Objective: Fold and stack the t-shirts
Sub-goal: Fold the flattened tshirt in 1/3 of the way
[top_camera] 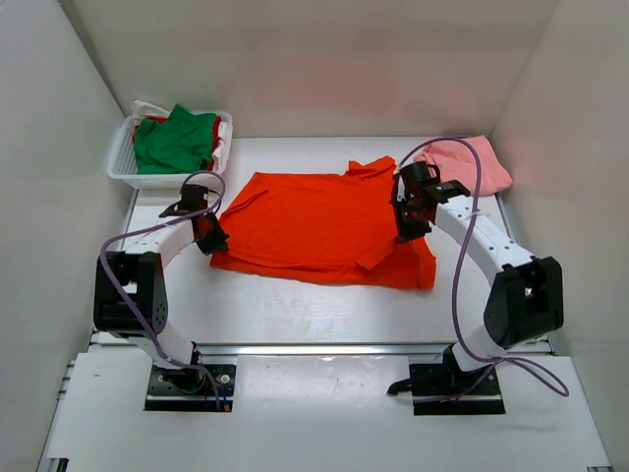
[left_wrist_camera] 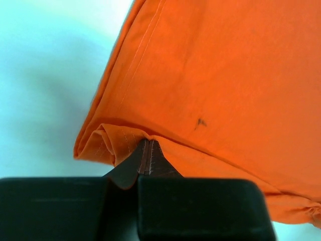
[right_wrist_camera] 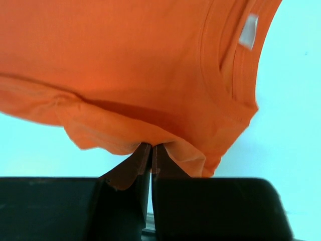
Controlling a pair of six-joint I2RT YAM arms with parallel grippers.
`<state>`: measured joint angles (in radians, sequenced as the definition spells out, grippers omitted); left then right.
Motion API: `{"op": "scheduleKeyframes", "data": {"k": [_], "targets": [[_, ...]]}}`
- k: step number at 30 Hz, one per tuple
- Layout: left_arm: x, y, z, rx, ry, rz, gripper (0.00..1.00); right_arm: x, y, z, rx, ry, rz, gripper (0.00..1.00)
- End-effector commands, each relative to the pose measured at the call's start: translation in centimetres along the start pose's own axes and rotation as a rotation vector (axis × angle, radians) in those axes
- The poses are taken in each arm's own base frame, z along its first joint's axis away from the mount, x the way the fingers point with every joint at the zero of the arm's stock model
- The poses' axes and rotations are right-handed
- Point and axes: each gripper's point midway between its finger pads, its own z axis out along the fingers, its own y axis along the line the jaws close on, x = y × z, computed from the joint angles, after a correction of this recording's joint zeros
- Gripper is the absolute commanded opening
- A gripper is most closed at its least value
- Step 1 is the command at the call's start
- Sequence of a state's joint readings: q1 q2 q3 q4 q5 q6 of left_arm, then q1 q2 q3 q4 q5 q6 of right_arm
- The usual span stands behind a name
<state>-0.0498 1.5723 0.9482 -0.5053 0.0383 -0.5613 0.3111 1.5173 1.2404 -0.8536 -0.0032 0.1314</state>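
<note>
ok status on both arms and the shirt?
Left gripper and right gripper: shut on orange t-shirt. Shirt spread flat mid-table. Nothing obstructing.

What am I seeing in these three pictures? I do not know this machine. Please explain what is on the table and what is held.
Two robot arms stand at the table's near edge. The wide picture comes from a camera above; the close ones come from cameras on each wrist. An orange-red t-shirt lies spread in the middle. The left gripper pinches its edge between closed fingers, and the right gripper pinches cloth near the collar. A pale pink shirt lies far right. A white basket far left holds a green shirt over a red one.
</note>
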Motion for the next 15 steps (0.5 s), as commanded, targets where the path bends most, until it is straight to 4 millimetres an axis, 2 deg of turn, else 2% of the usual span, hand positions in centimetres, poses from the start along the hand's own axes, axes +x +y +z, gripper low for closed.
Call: {"op": "scheduleKeyframes", "data": {"k": [1, 3, 4, 7, 10, 15], "targets": [[-2.6, -1.8, -0.1, 0.060, -0.059, -0.005, 0.00, -4.3, -1.0, -0.3, 0.019, -0.107, 0.000, 0.00], [-3.1, -1.9, 0.1, 0.061, -0.067, -0.012, 0.00, -4.6, -1.2, 0.5, 0.027, -0.090, 0.003, 0.01], [-3.1, -1.9, 0.2, 0.064, -0.064, -0.013, 0.00, -5.6, -1.4, 0.2, 0.028, -0.112, -0.003, 0.00], [-3.6, -1.9, 0.3, 0.067, -0.079, -0.026, 0.00, -6.8, -2.2, 1.0, 0.043, -0.115, -0.002, 0.00], [-4.0, -1.6, -0.2, 0.072, -0.110, -0.036, 0.00, -8.1, -3.0, 1.1, 0.046, -0.140, 0.015, 0.00], [-5.2, -1.7, -1.4, 0.108, -0.170, -0.053, 0.00, -9.0, -3.8, 1.1, 0.065, -0.153, 0.012, 0.00]]}}
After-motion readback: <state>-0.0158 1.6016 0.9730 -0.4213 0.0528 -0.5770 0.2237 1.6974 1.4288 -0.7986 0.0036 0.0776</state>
